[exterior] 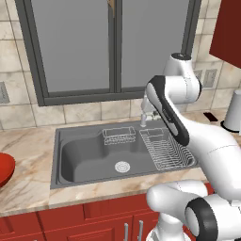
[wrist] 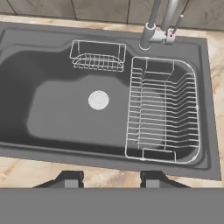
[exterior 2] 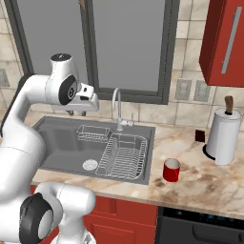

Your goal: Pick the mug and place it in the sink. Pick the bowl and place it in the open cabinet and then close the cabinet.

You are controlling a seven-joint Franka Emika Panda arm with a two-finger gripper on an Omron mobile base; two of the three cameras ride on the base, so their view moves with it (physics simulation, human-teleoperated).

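The grey sink (wrist: 57,109) lies right below my gripper (wrist: 111,180), which is open with nothing between its two fingertips (wrist: 70,179). In the right base view the hand (exterior 2: 78,112) hangs over the sink's (exterior 2: 57,138) back left part. The red mug (exterior 2: 171,170) stands upright on the counter just right of the basin, well apart from the hand. The red bowl (exterior: 4,169) sits at the counter's far left, cut off by the picture edge. The red wall cabinet (exterior 2: 221,43) with its silver bar handle (exterior 2: 232,33) hangs at the upper right.
Inside the sink (exterior: 84,155) are a wire dish rack (wrist: 162,109), a small wire basket (wrist: 98,56) and a round drain (wrist: 99,99). The curved faucet (exterior 2: 116,109) rises behind it. A paper towel roll (exterior 2: 223,136) and a small dark object (exterior 2: 200,136) stand right of the mug.
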